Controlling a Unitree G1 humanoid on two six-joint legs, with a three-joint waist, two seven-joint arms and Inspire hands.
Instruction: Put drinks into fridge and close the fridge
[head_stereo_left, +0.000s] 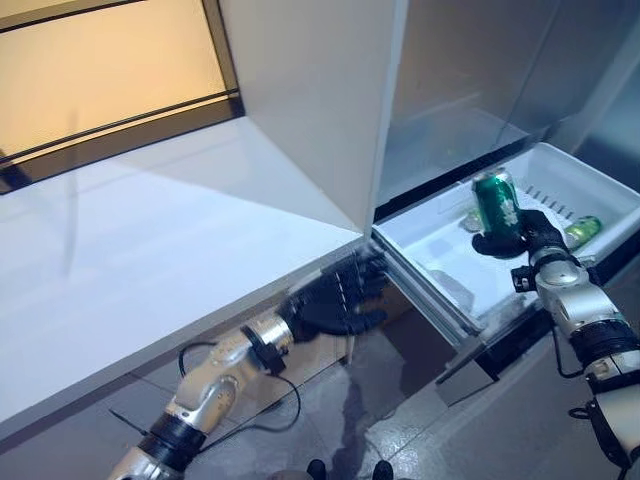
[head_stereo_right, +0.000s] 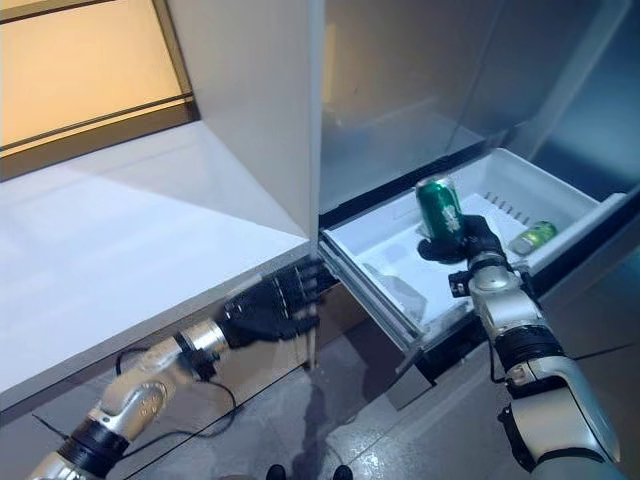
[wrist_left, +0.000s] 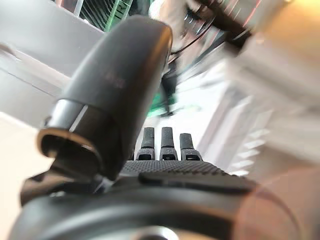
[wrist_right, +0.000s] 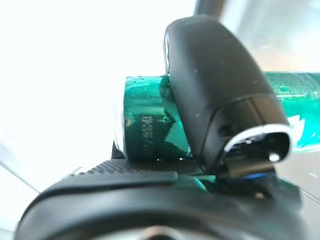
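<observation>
I have the can (head_stereo_left: 497, 205) clenched in my right hand (head_stereo_left: 528, 237), upright, long axis vertical, hanging over the open drawer (head_stereo_left: 425, 238). A second can (head_stereo_left: 583, 230) lies on its side at about 3 o'clock from my hand, near the drawer's front wall. My left hand (head_stereo_left: 335, 300) is moving, fingers straight, by the drawer's front corner, probably touching it.

R hand (head_stereo_right: 468, 243) grips upright green drink can (head_stereo_right: 440, 207) over open white plastic fridge drawer (head_stereo_right: 400, 245); 2nd green can (head_stereo_right: 533, 237) lies inside.
</observation>
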